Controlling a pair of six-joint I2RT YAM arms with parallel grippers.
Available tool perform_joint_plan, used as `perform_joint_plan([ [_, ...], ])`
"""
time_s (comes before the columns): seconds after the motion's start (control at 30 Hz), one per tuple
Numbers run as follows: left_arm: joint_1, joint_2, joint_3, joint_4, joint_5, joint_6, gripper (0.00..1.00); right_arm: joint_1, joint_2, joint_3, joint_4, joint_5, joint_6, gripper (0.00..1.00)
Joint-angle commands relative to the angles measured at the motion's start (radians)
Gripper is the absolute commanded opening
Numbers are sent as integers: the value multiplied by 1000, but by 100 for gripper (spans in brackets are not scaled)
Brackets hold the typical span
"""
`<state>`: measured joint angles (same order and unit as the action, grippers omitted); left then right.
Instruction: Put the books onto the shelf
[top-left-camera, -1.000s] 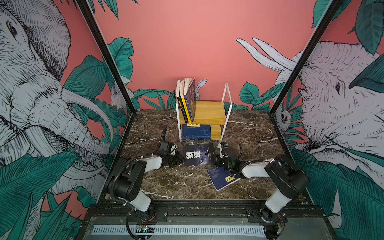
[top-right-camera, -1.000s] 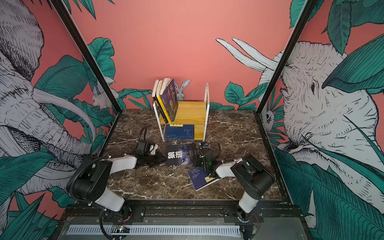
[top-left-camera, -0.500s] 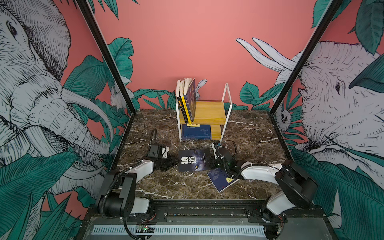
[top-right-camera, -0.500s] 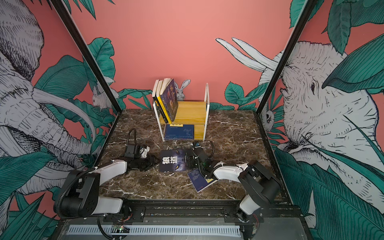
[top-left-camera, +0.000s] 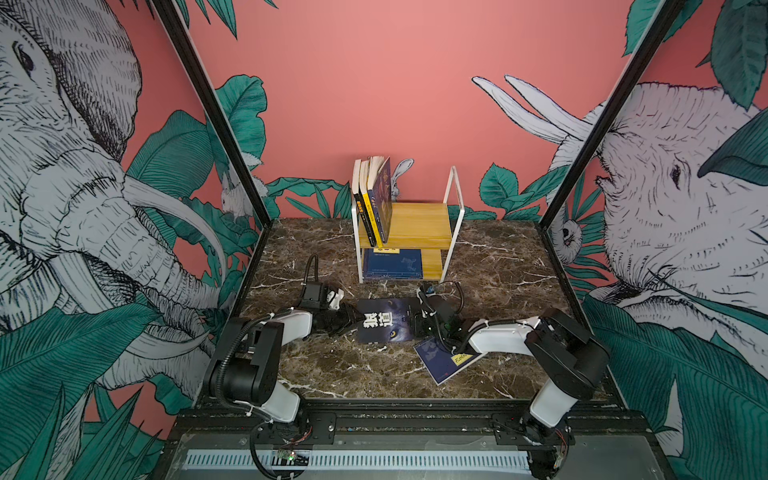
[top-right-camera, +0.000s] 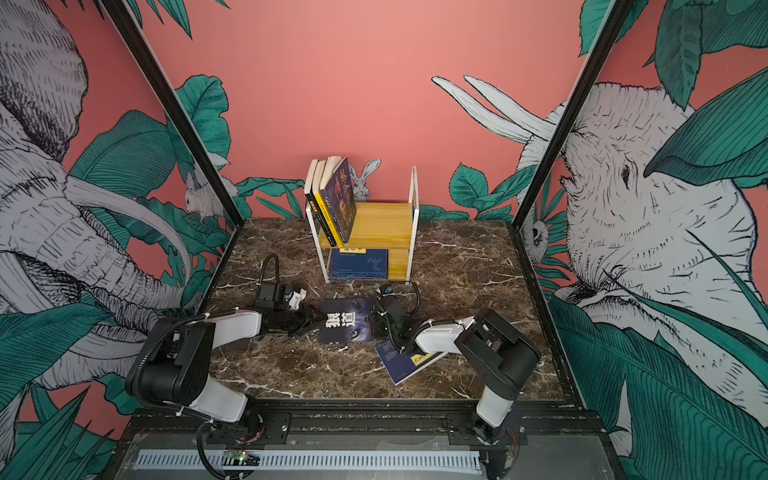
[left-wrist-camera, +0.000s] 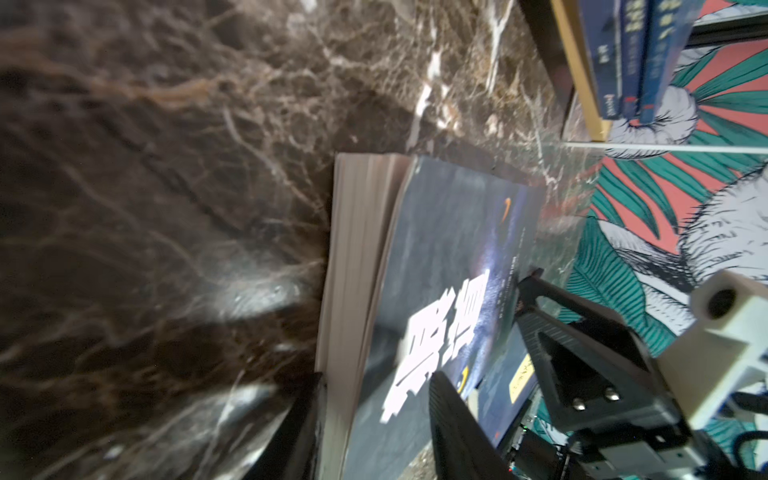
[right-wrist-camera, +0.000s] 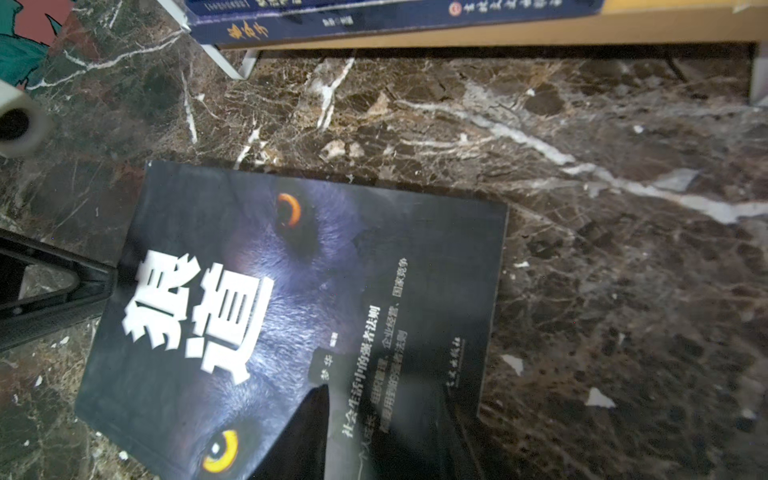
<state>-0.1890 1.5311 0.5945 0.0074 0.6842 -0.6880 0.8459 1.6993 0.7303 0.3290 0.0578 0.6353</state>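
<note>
The dark brown marble table (top-left-camera: 332, 374) carries everything, and the small two-tier shelf (top-left-camera: 415, 220) of yellowish wooden boards with white wire end frames stands at the middle of its far edge. On the shelf's upper board three upright paperbacks (top-left-camera: 372, 195) lean against the left end frame, and a stack of navy blue books (top-left-camera: 392, 264) lies flat on the lower board. The black paperback with large white characters and yellow animal eyes (top-left-camera: 384, 322) lies cover up near the middle of the table, just in front of the shelf and apart from it. A thin navy blue book with a yellow label (top-left-camera: 440, 359) lies closer to the near edge, partly under the right arm, with one corner just beside the black paperback. In both top views the black paperback sits directly between the two grippers. The left gripper (top-left-camera: 352, 322) meets its left edge, where the pages show. In the left wrist view, one black finger (left-wrist-camera: 299, 428) lies low beside the page block and the other finger (left-wrist-camera: 457, 424) reaches over the cover, so the jaws stand partly apart around that edge. Whether they press on it I cannot tell. The right gripper (top-left-camera: 413, 324) meets the opposite, right edge. The right wrist view shows one dark fingertip (right-wrist-camera: 311, 432) over the cover near the small printed lines. The jaws stand partly open, but I cannot tell whether they have a hold.
</note>
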Motion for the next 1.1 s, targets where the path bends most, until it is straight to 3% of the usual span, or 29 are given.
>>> perform_joint_plan([
  [0.0, -7, -51, 6, 68, 93, -51, 36, 19, 35, -34, -6, 4, 9, 44],
  [0.27, -4, -122, 27, 61, 146, -57, 25, 22, 62, -43, 18, 5, 18, 44],
  [0.53, -4, -136, 30, 34, 141, -33, 0, 25, 69, -15, 4, -6, 0, 44],
  [0.77, 4, -127, 46, 22, 145, -11, 0, 26, -11, -15, -40, 14, -31, 44],
  [0.9, 31, -150, 51, -4, 137, -11, 0, 33, -134, -21, -106, 48, -51, 44],
  [1.07, 36, -172, 36, 36, 158, -44, 0, 85, -275, -52, -168, 157, -129, 48],
])
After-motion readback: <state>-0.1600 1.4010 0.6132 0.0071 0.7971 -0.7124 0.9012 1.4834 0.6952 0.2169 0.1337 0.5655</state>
